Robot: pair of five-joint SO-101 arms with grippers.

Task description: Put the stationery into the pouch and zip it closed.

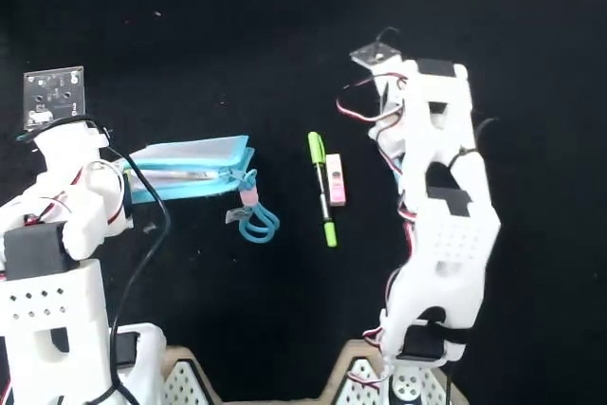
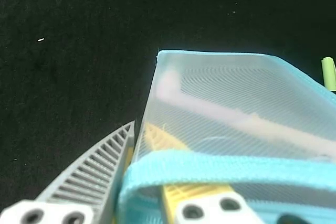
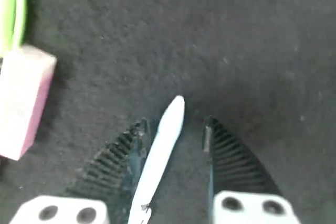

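A light blue mesh pouch (image 1: 194, 166) lies left of centre, with a blue loop strap (image 1: 256, 222) at its zip end. My left gripper (image 1: 127, 183) is shut on the pouch (image 2: 236, 108) at its left end: the yellow finger (image 2: 157, 140) shows through the mesh inside and the grey finger (image 2: 113, 156) is outside. A green pen (image 1: 322, 189) and a pink eraser (image 1: 336, 180) lie in the middle. My right gripper (image 3: 175, 124) is open low over the cloth, with a white pen (image 3: 164, 142) between its fingers against one of them. The eraser (image 3: 26, 103) lies beside it.
Black cloth covers the table (image 1: 237, 64). The right arm (image 1: 438, 139) stands over the area right of the green pen and hides the white pen from above. A cable (image 1: 142, 244) loops off the left arm near the pouch. Both arm bases sit at the near edge.
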